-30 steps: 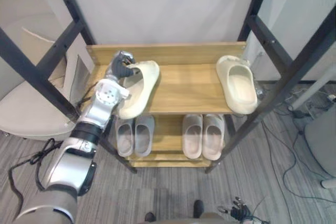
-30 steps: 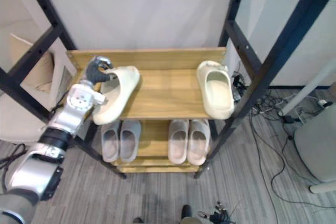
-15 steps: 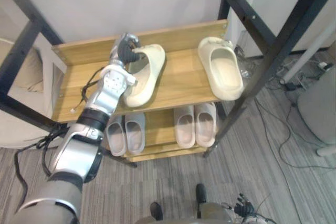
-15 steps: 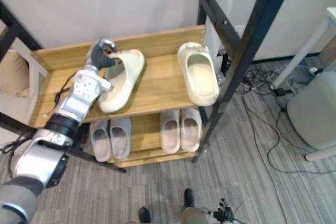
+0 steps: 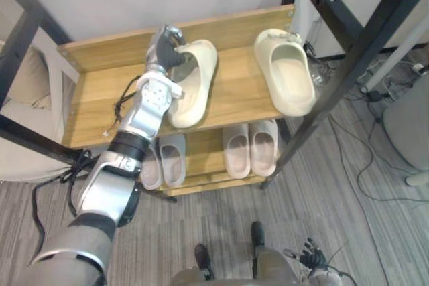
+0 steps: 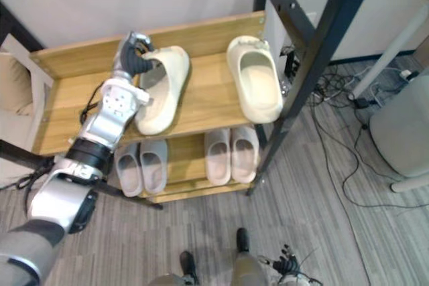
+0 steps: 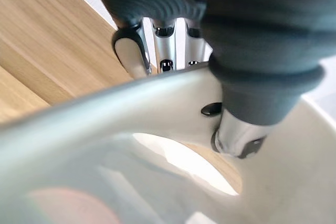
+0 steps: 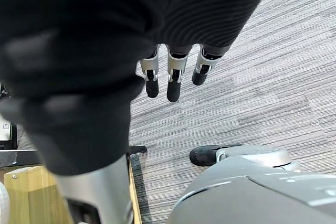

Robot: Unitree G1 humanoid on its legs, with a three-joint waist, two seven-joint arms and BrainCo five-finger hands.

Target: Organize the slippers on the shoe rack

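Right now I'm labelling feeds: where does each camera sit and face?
Left eye view: on the head, looking down at the shoe rack; left arm and left hand show.
Right eye view: beside it, same scene.
Left wrist view: along the left hand, fingers pinching the cream slipper.
Right wrist view: along the right hand, facing carpet.
Shared: the slipper.

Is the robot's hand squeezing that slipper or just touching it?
Squeezing. The left hand pinches the cream slipper by its strap, between curled fingers and thumb.

Grey carpet (image 5: 375, 219), black frame (image 5: 351, 65)
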